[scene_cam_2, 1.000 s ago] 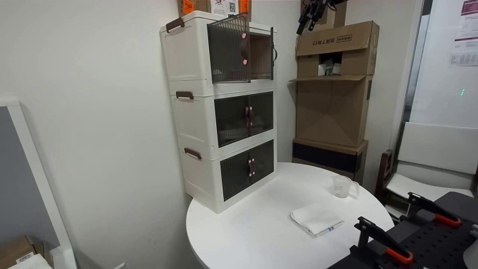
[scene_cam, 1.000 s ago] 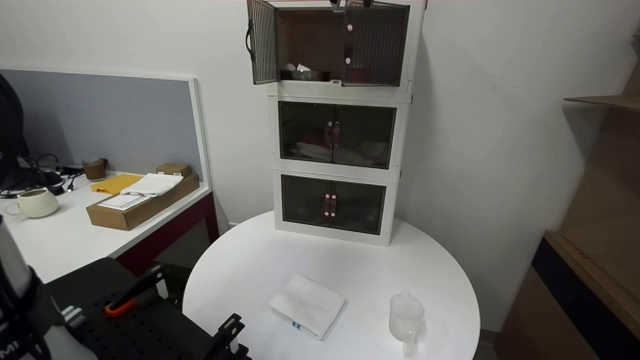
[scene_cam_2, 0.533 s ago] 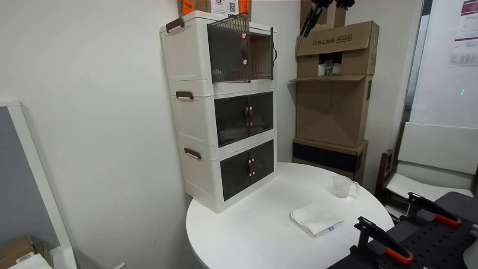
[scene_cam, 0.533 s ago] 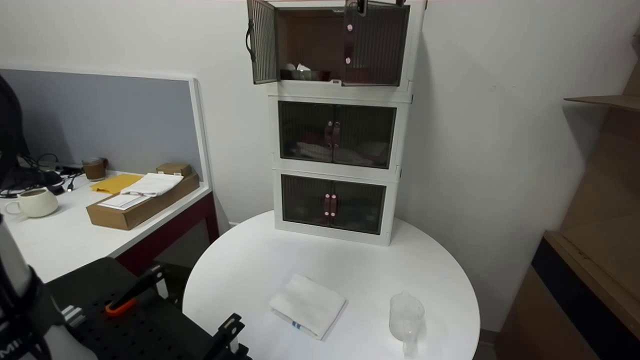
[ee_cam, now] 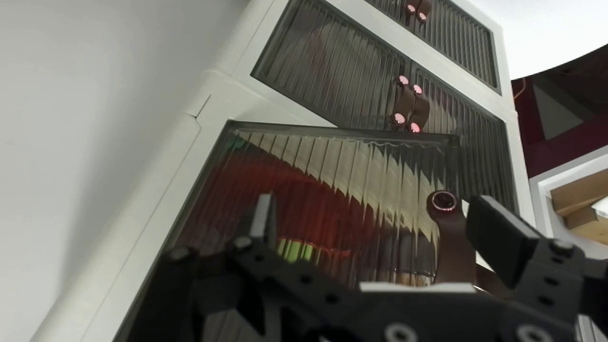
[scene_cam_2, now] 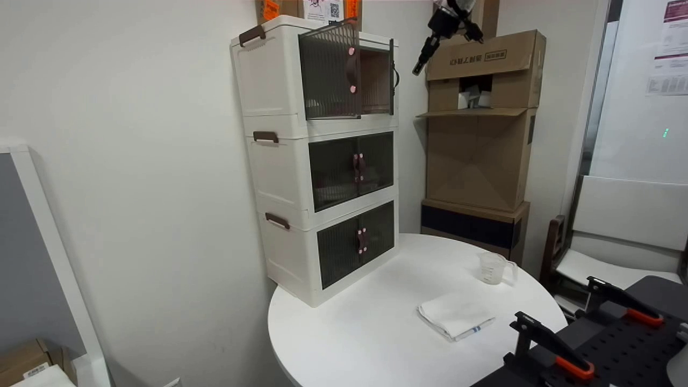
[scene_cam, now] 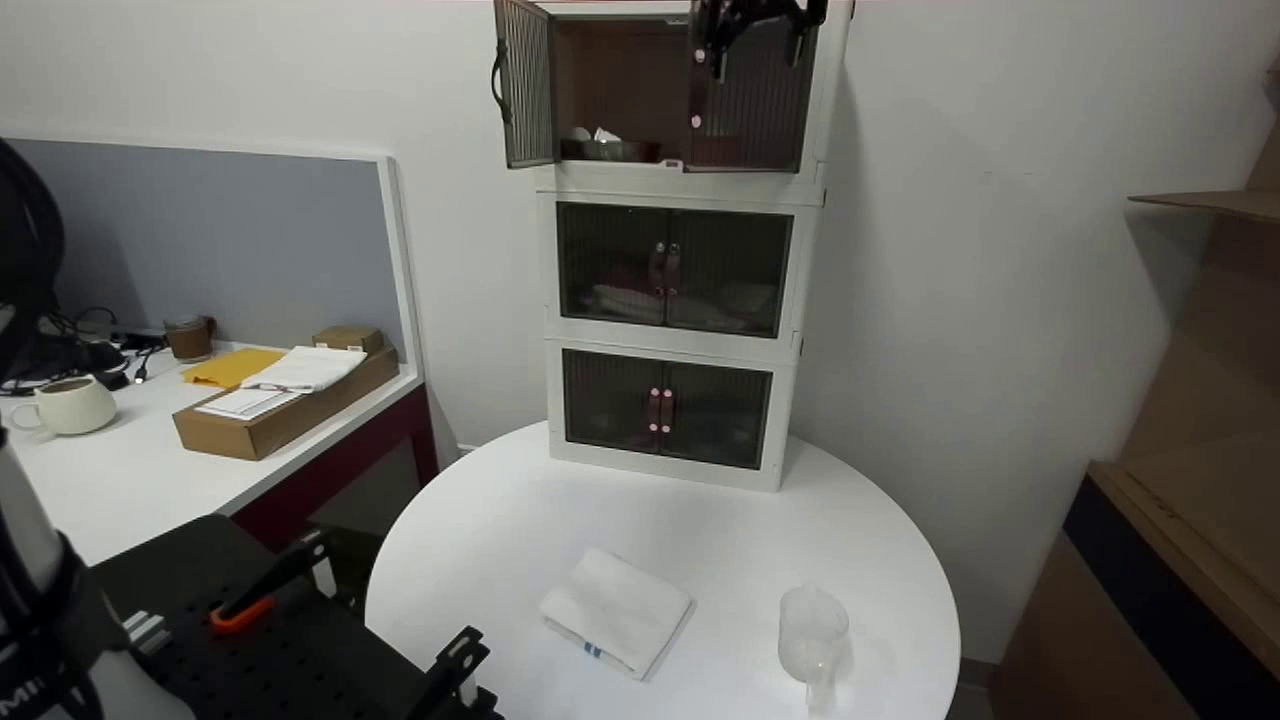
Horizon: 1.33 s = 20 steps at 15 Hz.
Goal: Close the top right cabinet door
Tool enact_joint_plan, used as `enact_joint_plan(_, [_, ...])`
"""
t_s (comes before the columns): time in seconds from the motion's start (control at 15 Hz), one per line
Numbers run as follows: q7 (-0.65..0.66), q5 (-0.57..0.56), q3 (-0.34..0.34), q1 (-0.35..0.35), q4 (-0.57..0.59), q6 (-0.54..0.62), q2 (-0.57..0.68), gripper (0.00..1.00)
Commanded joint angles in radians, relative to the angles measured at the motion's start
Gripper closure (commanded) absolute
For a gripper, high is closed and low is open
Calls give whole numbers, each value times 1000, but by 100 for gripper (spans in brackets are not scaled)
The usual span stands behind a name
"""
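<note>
1. The top right door [scene_cam: 755, 130] stands partly open, high on the cabinet [scene_cam: 620, 180].
2. A push too close to its right edge [scene_cam: 803, 110] may stall; a finger [ee_cam: 496, 237] catching the handle [ee_cam: 451, 247] could drag it wider.
3. The hand [ee_cam: 375, 211] is spread wide, 2 fingers holding nothing; in an exterior view, a gap separates it from the door [scene_cam_2: 391, 75].
</note>
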Motion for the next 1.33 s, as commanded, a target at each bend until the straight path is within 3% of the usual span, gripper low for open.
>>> enact_joint_plan(0.0, [2,-1,11,-9,8,-2,7,0])
enact_joint_plan(0.2, [97,-128,-11,5,-173,71,-128,0])
enact_joint_plan(0.6, [143,-146,-7,35,-356,256,-241,0])
enact_joint_plan(0.87, [117,-103,-16,68,-361,313,-234,0])
enact_joint_plan(1.27, [94,-14,-16,95,-255,392,-138,0])
